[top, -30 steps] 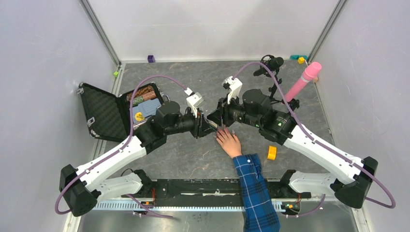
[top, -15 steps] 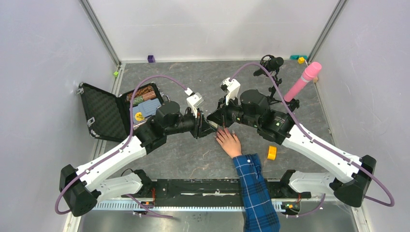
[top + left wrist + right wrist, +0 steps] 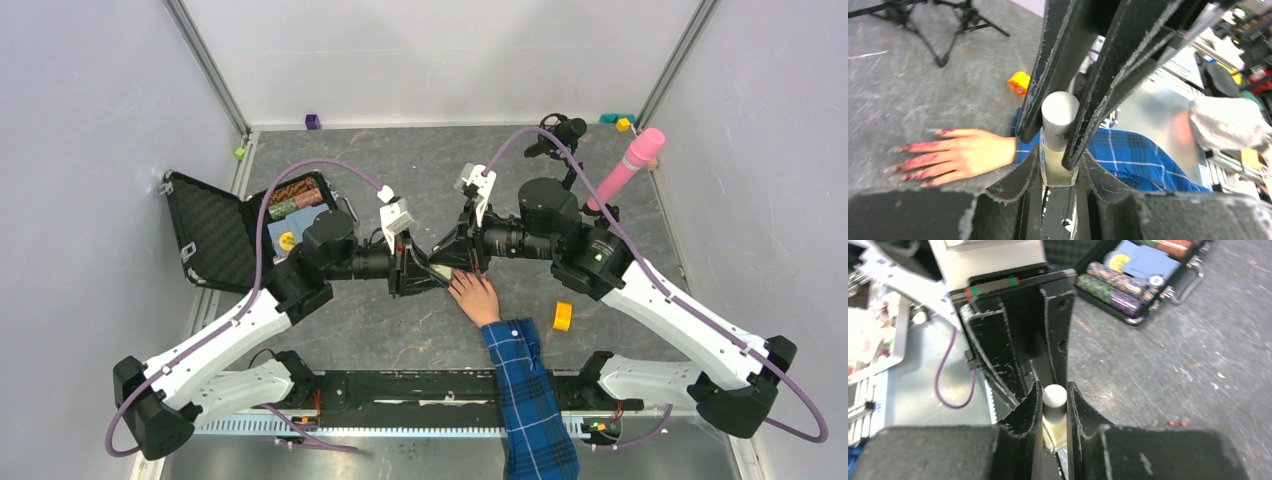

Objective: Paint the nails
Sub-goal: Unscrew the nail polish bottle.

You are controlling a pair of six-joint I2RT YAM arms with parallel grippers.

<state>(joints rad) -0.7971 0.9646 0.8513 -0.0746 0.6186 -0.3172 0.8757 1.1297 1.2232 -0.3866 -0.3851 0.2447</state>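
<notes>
A small bottle [image 3: 1058,172] of pale liquid with a white cap [image 3: 1060,112] is held roughly level in the air where both grippers meet. My left gripper [image 3: 1058,160] is shut on its glass body. My right gripper [image 3: 1054,390] comes from the opposite side and is shut on the cap [image 3: 1054,396]. From above, the left gripper [image 3: 425,272] and right gripper [image 3: 457,262] touch tip to tip beside the fingertips of a pale hand [image 3: 476,296] in a blue plaid sleeve [image 3: 528,390]. The hand lies flat on the table. Its nails [image 3: 904,167] look smeared dark pink-red.
An open black case [image 3: 215,235] with colourful items lies at the left. An orange tape roll [image 3: 563,316] sits right of the hand. A pink cylinder [image 3: 628,165] and a black tripod [image 3: 560,135] stand at the back right. Small blocks [image 3: 313,121] lie along the far edge.
The right gripper has turned to line up with the left one and closed onto the bottle's cap. The left arm has shifted slightly up and nearer, still holding the bottle. The hand stays put.
</notes>
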